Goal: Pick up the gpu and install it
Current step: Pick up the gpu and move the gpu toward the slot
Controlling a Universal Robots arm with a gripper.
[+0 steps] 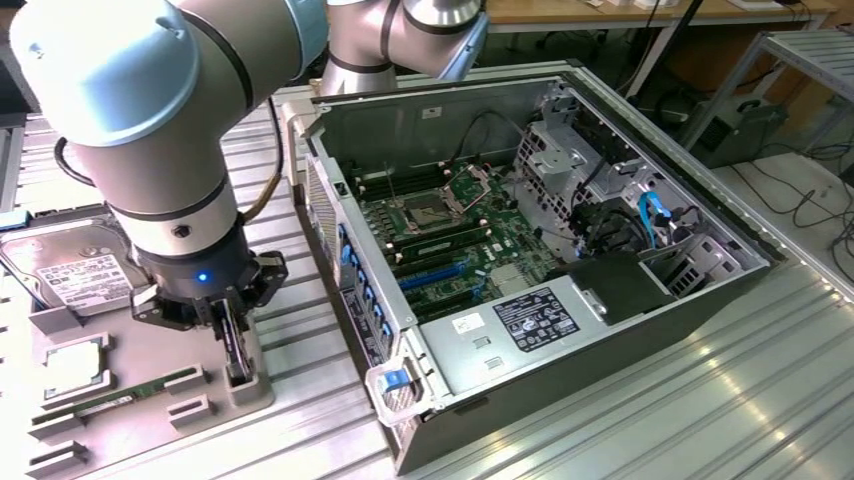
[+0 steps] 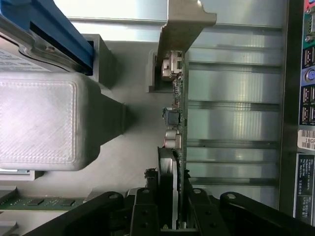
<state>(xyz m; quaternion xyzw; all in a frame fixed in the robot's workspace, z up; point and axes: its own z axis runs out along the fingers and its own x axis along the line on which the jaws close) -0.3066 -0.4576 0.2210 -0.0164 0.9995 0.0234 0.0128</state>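
Claw (image 2: 171, 219): set narrow, one finger on each face of the gpu (image 2: 178, 118); firm contact cannot be confirmed
Gpu position: upright on edge in the grey holder (image 1: 248, 388), on the tray (image 1: 147, 345) at the exterior view's left of the open computer case (image 1: 747, 270)
Risk, slip: a loose or off-centre hold may let the bracket (image 2: 183, 24) end drop
Risk, snag: a tilted card may jam in the holder
Risk, damage: finger pressure may crush parts on the card face

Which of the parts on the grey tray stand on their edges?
The gpu and the memory stick: each stands upright on its edge, while the hard drive lies flat.
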